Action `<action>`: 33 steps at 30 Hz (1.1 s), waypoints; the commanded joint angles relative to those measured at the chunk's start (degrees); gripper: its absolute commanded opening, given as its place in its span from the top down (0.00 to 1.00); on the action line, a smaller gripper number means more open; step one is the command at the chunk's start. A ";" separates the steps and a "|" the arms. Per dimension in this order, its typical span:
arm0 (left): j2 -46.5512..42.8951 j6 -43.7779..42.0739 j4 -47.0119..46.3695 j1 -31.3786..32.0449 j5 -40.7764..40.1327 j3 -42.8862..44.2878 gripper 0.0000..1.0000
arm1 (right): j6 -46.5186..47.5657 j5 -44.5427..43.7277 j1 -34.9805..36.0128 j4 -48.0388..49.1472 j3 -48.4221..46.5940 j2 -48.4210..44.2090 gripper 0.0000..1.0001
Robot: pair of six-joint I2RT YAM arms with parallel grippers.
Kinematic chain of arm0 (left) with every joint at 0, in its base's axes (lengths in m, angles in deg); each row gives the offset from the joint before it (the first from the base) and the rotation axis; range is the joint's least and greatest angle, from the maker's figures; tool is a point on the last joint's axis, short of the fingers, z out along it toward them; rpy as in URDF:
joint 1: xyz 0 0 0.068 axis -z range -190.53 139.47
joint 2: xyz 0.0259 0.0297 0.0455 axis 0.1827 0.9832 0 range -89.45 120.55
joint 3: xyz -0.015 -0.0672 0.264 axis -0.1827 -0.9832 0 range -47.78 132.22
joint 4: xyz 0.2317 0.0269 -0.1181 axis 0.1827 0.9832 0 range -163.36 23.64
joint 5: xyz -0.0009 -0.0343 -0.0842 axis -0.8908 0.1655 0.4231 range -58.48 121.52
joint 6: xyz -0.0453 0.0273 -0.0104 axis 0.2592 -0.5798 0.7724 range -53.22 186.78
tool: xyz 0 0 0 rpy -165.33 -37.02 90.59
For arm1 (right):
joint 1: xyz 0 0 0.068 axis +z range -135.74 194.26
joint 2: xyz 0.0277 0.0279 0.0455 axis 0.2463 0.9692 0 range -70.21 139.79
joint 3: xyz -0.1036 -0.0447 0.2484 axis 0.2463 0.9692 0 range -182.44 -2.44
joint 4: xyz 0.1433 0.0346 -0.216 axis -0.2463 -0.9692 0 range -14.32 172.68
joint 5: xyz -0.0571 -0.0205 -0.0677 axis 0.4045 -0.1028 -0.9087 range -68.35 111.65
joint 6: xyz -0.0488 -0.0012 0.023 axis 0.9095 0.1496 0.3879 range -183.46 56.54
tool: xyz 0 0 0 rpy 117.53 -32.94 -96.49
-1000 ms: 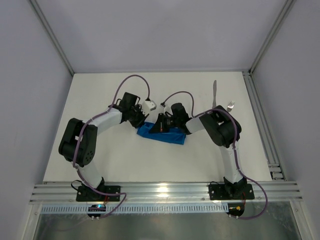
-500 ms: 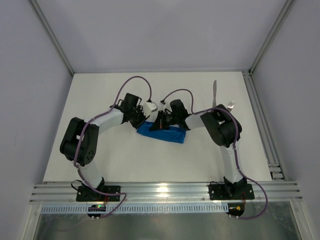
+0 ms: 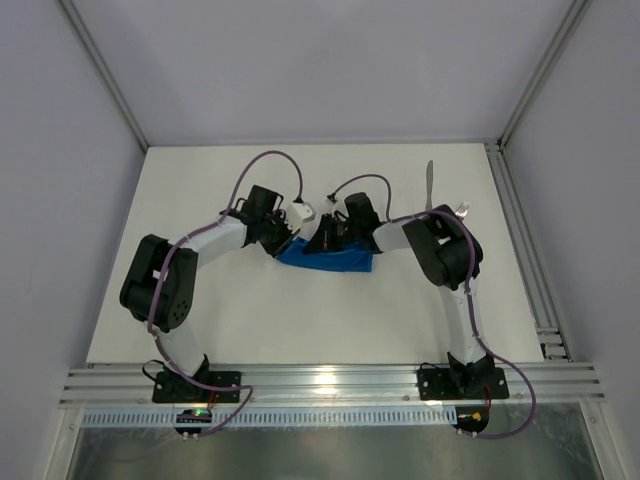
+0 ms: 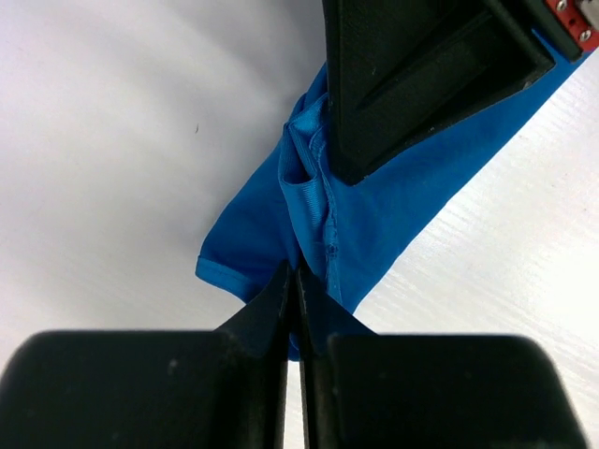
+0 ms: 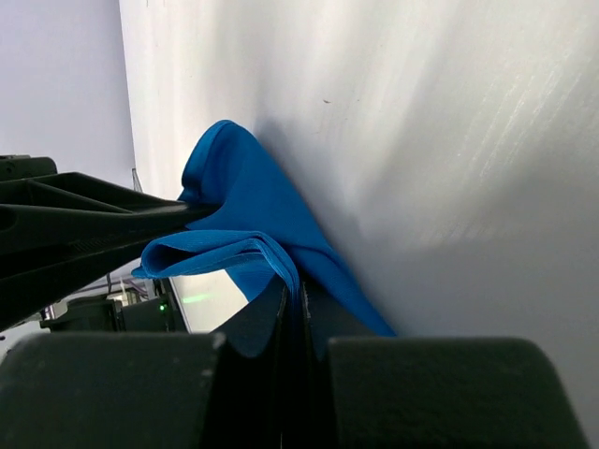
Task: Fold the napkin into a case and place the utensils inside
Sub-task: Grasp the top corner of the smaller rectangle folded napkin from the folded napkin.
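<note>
The folded napkin (image 3: 338, 264) lies mid-desk (image 3: 300, 320), between the two arms. The left pincer (image 4: 293, 281) is pinched tight on its left end, and the right pincer (image 5: 292, 292) is clamped on bunched folds. The knife (image 3: 429, 182) and fork (image 3: 461, 211) lie to the far right.

Your top camera sits high above and behind the arm bases. It looks down and forward from far enough back to take in the whole table (image 3: 200, 330). Your left wrist camera looks steeply down past the left gripper (image 4: 293, 281), very close to the napkin (image 4: 393, 206). Your right wrist camera sits low and rolled sideways, skimming the table past the right gripper (image 5: 292, 297), also very close. All three views share the napkin near the table's middle, and each wrist view catches the other gripper.
</note>
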 commanded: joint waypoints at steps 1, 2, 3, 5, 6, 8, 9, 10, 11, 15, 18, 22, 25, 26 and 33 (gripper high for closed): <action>-0.71 3.12 -1.01 0.05 1.67 3.28 0.95 | 1.45 -3.87 -0.62 -5.86 -1.99 0.99 0.91; -0.36 3.56 -1.01 0.05 1.41 3.64 0.94 | 1.97 -4.14 -0.62 -6.74 -2.17 0.81 0.91; -0.10 3.82 -1.09 0.05 1.32 3.99 0.89 | 2.06 -4.75 -0.71 -7.71 -2.26 0.55 0.91; 0.08 4.53 -0.39 0.05 1.23 4.95 0.87 | 2.15 -5.10 -0.71 -8.33 -2.35 0.46 0.91; -0.09 4.61 -0.39 -0.04 0.97 5.13 0.86 | 1.98 -5.10 -0.71 -8.59 -2.52 0.46 0.91; -0.62 5.06 -0.04 -0.04 1.14 5.57 0.79 | 1.98 -5.02 -0.62 -8.95 -2.70 0.63 0.91; -1.23 4.88 0.31 -0.04 1.32 5.66 0.73 | 1.89 -4.93 -0.62 -9.03 -2.87 0.72 0.91; -1.58 4.10 0.75 -0.12 2.28 5.83 0.71 | 1.98 -4.84 -0.71 -9.12 -2.96 0.72 0.91; -1.93 3.83 1.80 -0.30 3.07 6.18 0.70 | 1.98 -4.84 -0.71 -9.38 -2.96 0.81 0.91; -4.13 -1.52 5.65 -1.18 10.53 6.19 0.64 | 2.33 -4.32 -0.71 -9.65 -3.58 0.99 0.91; -4.58 -6.28 8.13 -1.18 11.52 6.10 0.55 | 2.42 -3.61 -0.62 -9.74 -4.10 1.60 0.91; -0.19 -4.18 7.61 -1.01 8.71 8.63 0.55 | 2.77 -3.08 -0.71 -9.74 -4.55 1.86 0.91; 2.81 -2.51 7.00 -1.00 7.56 9.70 0.56 | 3.21 -2.91 -0.71 -9.83 -4.55 1.86 0.91; 1.94 -2.59 6.56 -1.09 7.73 9.18 0.56 | 3.21 -2.91 -0.71 -9.91 -4.55 1.86 0.91; 0.42 -3.30 1.63 -1.00 3.60 7.06 0.49 | 4.52 -2.73 -0.62 -11.14 -5.42 1.95 0.94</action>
